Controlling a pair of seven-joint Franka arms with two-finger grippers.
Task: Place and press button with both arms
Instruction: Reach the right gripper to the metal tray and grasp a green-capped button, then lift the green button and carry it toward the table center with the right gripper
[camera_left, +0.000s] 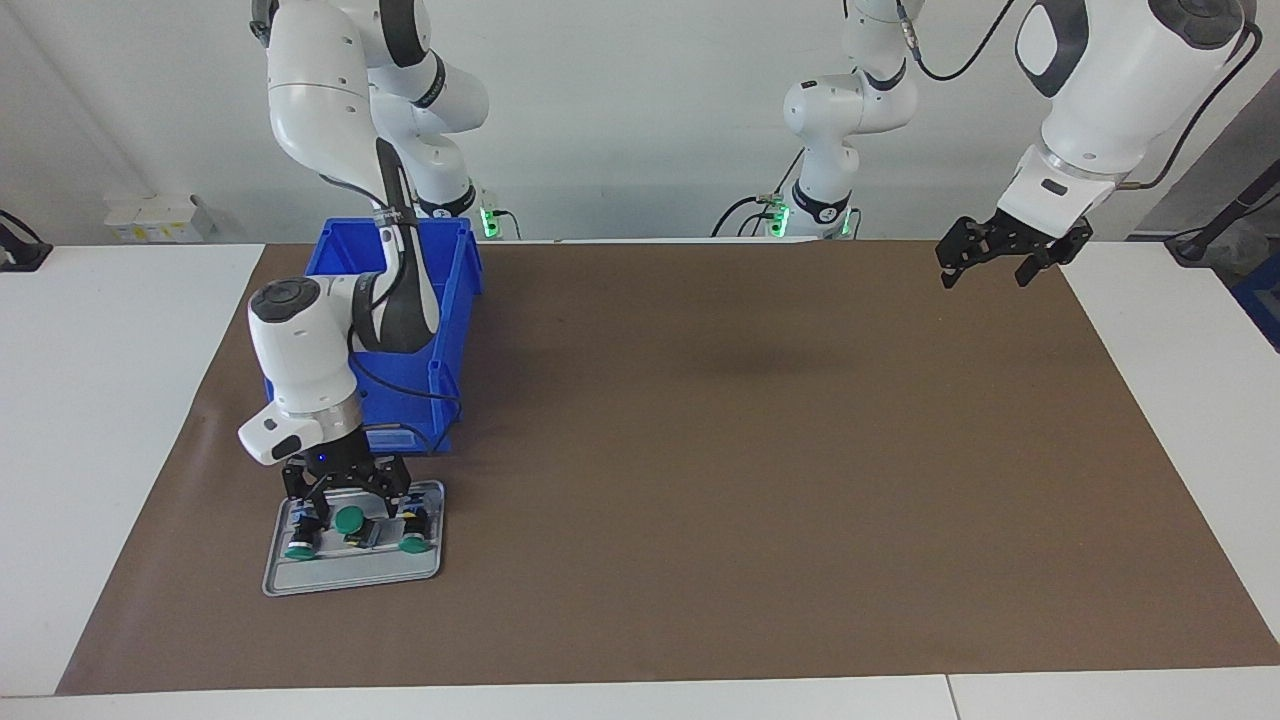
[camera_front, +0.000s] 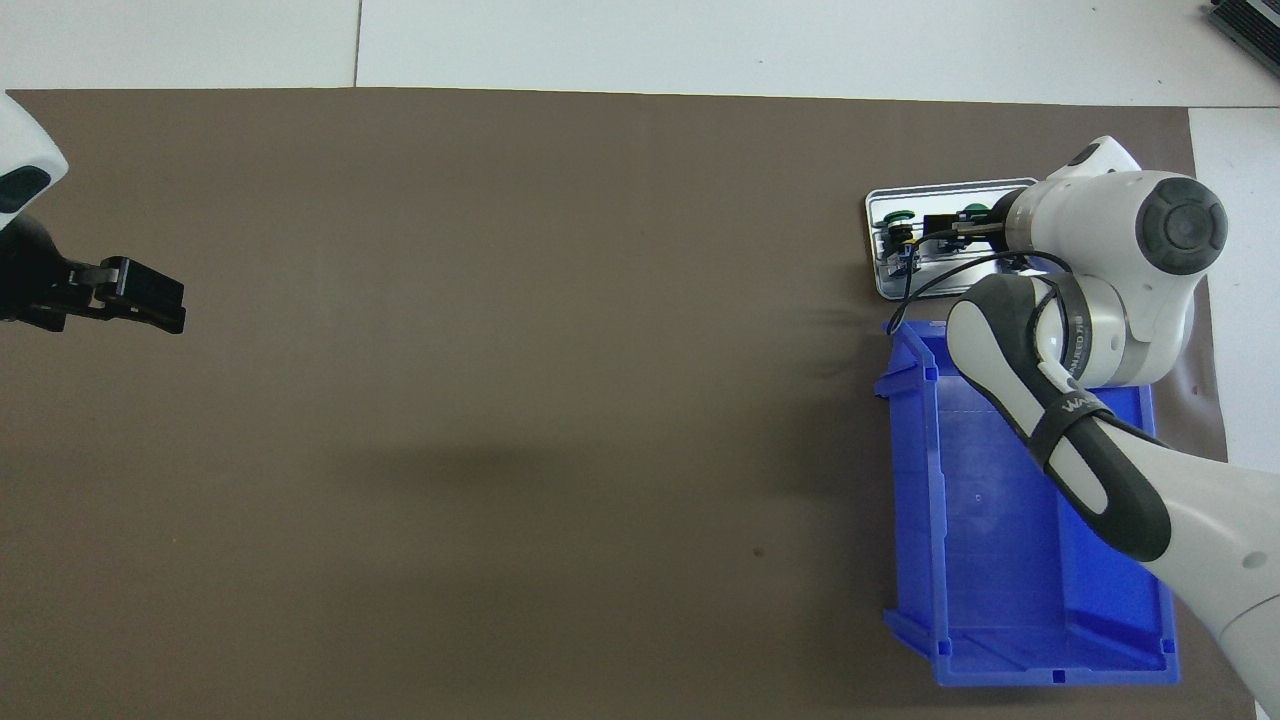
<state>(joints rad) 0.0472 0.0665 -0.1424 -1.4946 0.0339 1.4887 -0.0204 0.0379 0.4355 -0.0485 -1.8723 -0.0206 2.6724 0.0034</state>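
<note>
Three green-capped buttons stand in a small metal tray on the brown mat, at the right arm's end. My right gripper is coming down over the tray, open, with a finger on either side of the middle button. The other two buttons stand beside it. In the overhead view the wrist hides most of the tray; the right gripper and two green caps show. My left gripper waits open and empty above the mat at the left arm's end.
A blue bin stands on the mat just nearer to the robots than the tray; the right arm reaches over it. The brown mat covers most of the white table.
</note>
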